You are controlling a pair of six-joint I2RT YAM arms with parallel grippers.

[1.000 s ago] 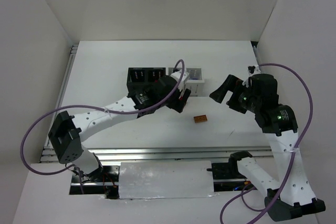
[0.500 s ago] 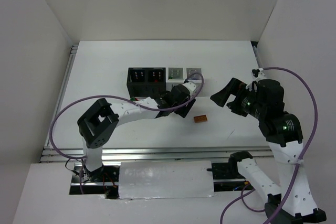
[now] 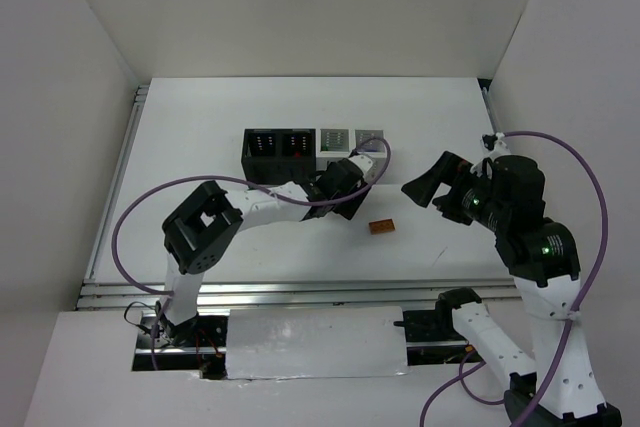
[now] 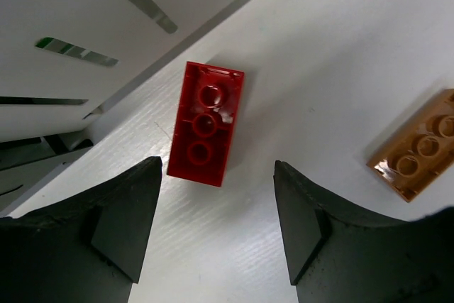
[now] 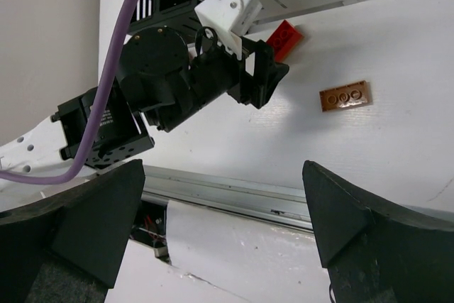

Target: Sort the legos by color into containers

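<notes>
The four joined bins stand mid-table: two black (image 3: 278, 144) on the left, two white (image 3: 352, 139) on the right. A red brick (image 4: 206, 124) lies underside up on the table beside the white bin wall (image 4: 85, 26). It also shows in the right wrist view (image 5: 285, 37). My left gripper (image 4: 218, 225) is open and empty, low over the table, with the red brick just beyond its fingertips. An orange brick (image 3: 380, 227) lies to its right. My right gripper (image 3: 428, 183) is open and empty, held above the table right of the bins. Some green shows inside a white bin.
White walls enclose the table on the left, back and right. A metal rail (image 5: 269, 200) runs along the near edge. The left arm (image 3: 250, 205) stretches across the table in front of the black bins, with a purple cable looping above it.
My left arm folded its elbow in and its gripper came down toward the table, in front of the white bins. My right arm drifted a little to the right.
</notes>
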